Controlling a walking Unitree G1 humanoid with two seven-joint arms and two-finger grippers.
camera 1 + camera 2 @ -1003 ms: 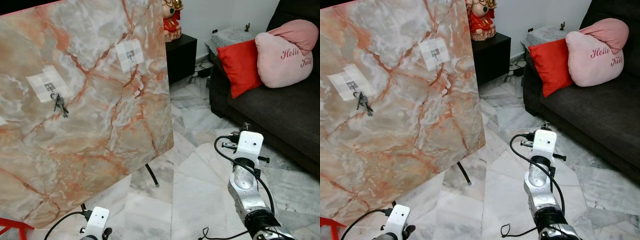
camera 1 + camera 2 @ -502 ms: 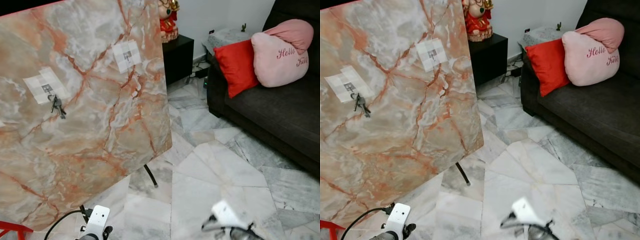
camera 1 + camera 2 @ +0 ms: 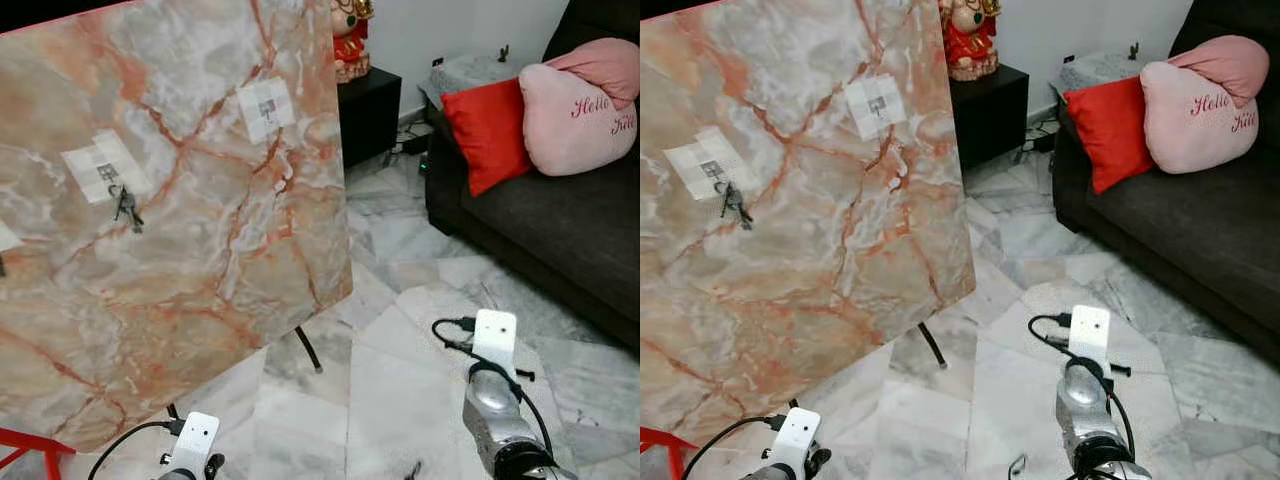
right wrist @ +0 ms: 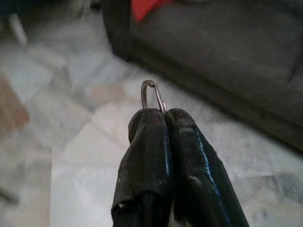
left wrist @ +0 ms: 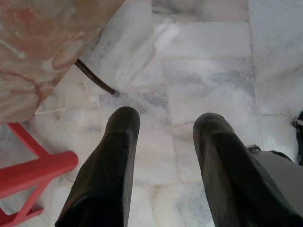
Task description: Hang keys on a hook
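Now that the right arm has swung back up from half a second ago, the right gripper (image 4: 163, 116) pinches a key ring (image 4: 150, 94), far from the free hook (image 3: 267, 108) on the marble board (image 3: 200, 260); left gripper (image 5: 163, 127) gapes empty.

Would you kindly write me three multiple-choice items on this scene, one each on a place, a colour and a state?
1. Where do the hung keys sit?
A. on the marble board's left hook
B. on the sofa
C. on the floor

2. What colour is the cushion beside the pink pillow?
A. blue
B. red
C. green

3. How is the right gripper?
A. wide open
B. shut on a key ring
C. holding a cushion

Answers: 1 A, they dangle under the left white patch; 2 B, plainly red; 3 B, the ring pokes out between closed fingers.
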